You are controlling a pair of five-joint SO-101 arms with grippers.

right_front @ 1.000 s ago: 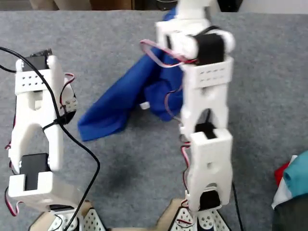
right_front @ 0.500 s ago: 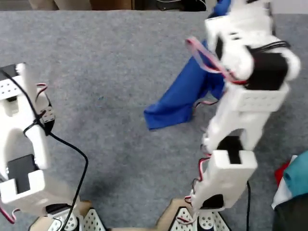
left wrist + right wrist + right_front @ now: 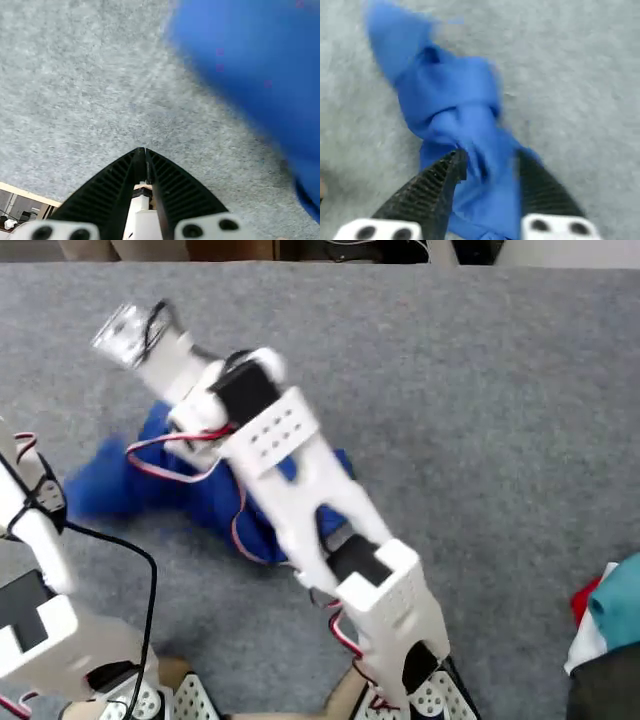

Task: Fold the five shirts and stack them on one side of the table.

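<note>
Grey felt table (image 3: 480, 390), high view: right arm (image 3: 300, 470) stretched diagonally across, low over blue shirt (image 3: 185, 502); left arm (image 3: 40, 600) folded back at table edge.
Left wrist view: left claw (image 3: 145, 157) pressed together, empty, above felt; shirt ahead and to one side, not touching.
Right wrist view: right claw (image 3: 487, 167) part-spread, opening above bunched shirt, holding nothing; cloth trails ahead on felt.

White arms (image 3: 300, 465), black servos (image 3: 245, 390), red-white cables (image 3: 165, 446), ribbed black left gripper (image 3: 143, 151).

Right gripper (image 3: 489, 161) opens above bunched blue shirt (image 3: 452, 97); grey table (image 3: 580, 75) beneath.
</note>
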